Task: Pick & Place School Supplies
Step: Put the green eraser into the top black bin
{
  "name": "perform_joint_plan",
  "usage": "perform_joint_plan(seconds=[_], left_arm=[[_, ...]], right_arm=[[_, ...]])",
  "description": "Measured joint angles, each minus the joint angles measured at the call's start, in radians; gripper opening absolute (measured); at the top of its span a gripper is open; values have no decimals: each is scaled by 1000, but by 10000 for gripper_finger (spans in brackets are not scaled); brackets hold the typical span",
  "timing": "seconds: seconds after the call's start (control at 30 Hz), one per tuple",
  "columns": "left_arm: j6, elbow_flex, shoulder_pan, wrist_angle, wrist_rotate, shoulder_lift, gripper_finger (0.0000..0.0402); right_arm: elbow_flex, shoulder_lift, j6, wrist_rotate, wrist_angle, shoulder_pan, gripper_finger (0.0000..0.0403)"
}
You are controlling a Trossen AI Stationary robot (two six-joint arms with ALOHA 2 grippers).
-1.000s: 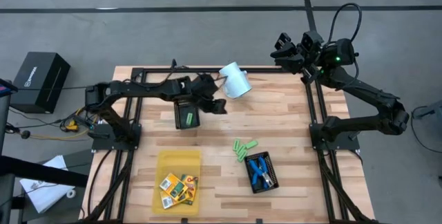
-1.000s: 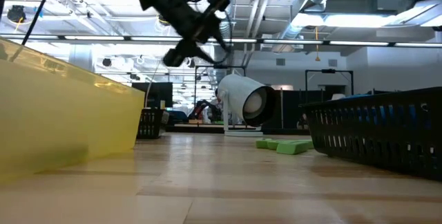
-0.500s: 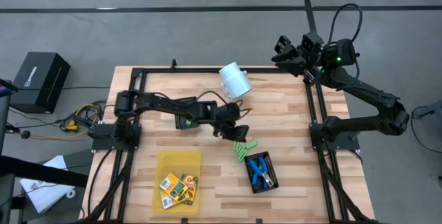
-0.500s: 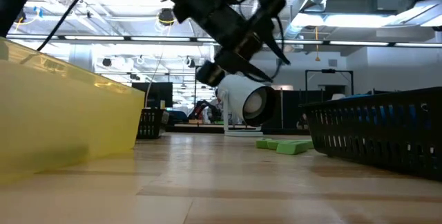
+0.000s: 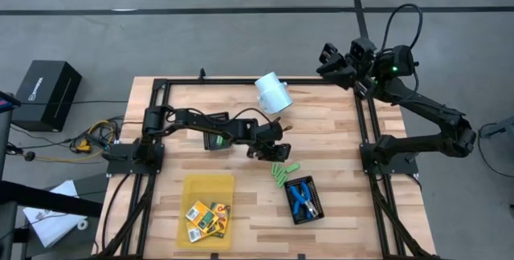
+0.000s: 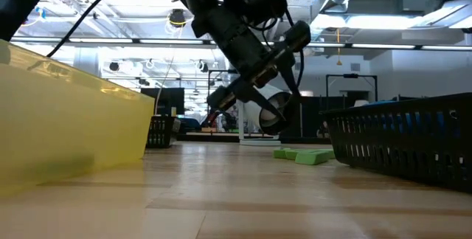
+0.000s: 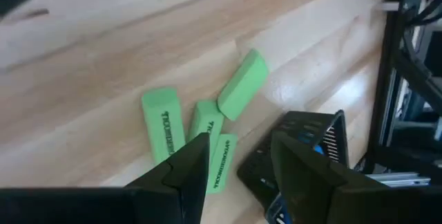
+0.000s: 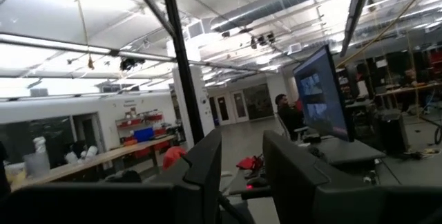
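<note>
Reaching out over the middle of the wooden table [image 5: 337,132], the left gripper [image 5: 275,141] hangs in the air just beside a little pile of green pieces [image 5: 282,172]. Its two dark fingers [image 7: 186,169] are apart and hold nothing. From the left wrist view, four green pieces [image 7: 162,131] lie flat on the wood, close together, some touching, and one of them lies at a slant to the rest. Just beside the pile sits a black mesh tray [image 5: 306,199] with blue-handled tools [image 5: 302,198] lying inside it. Nearer the front left of the table is a yellow tray [image 5: 207,205], and the small orange-yellow boxes [image 5: 208,217] lie together in its front part. A white cup [image 5: 273,93] lies tipped on its side near the back edge of the table, well apart from the green pieces. In the low view, the left gripper [image 6: 247,91] hangs above the table in front of the cup. The right gripper [image 5: 331,59] waits up high past the back right corner of the table, with its fingers apart and nothing between them.
</note>
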Motion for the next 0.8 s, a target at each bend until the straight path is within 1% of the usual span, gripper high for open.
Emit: perform_joint_plan(seconds=[0.2,0.37,0.47,0.57,0.73,0.8], left_arm=[[-118,0,0,-24,-41,-2,150],[-182,8,-5,-40,-40,-2,150],[-185,22,-13,-43,-41,-2,145],[-177,51,-13,-92,-52,-2,138],[-121,64,-21,-110,-72,-3,125],[-84,65,-29,-84,-86,-3,123]], right_arm=[[0,2,0,-73,2,0,100],[0,2,0,-79,2,0,100],[0,2,0,-98,2,0,100],[0,2,-19,-109,-1,0,100],[0,2,-26,-123,-7,-13,100],[0,2,-26,-136,-10,-25,100]])
